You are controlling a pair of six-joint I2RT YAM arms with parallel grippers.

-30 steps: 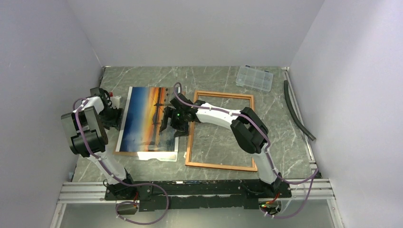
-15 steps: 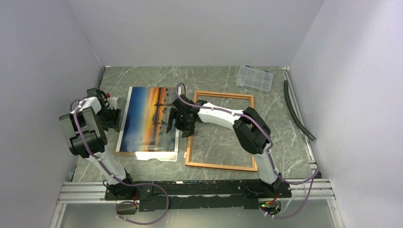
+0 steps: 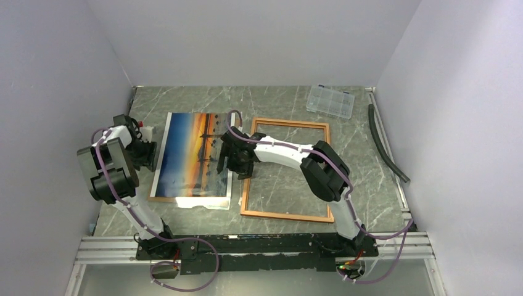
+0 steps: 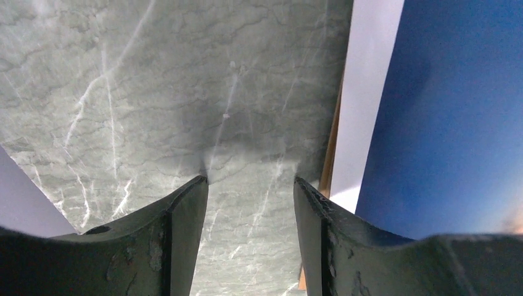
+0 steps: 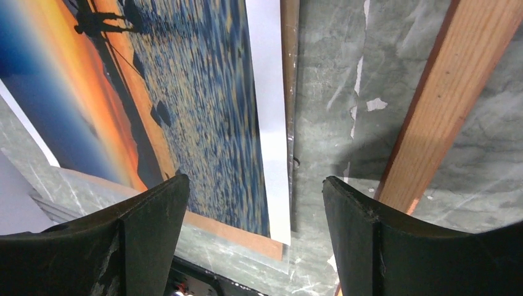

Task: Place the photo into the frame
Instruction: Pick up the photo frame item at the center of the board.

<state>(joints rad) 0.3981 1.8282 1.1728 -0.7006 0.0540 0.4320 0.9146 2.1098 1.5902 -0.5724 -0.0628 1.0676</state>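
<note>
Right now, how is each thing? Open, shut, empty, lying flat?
photo, flat, picture side up, on the board, not in the frame
frame, lying flat, empty
board, flat under the photo
left gripper, open, holding nothing
right gripper, open, holding nothing
box, lying flat; cannot tell if its lid is shut

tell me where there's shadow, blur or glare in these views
Left wrist: the left gripper is dark and soft-edged, a grey shadow falls on the marble table ahead of it, the photo looks blurry. Right wrist: a shadow lies beside the frame, the photo is sharp. Top external: even light, strong glare on the clear sheet at the photo's front edge.
</note>
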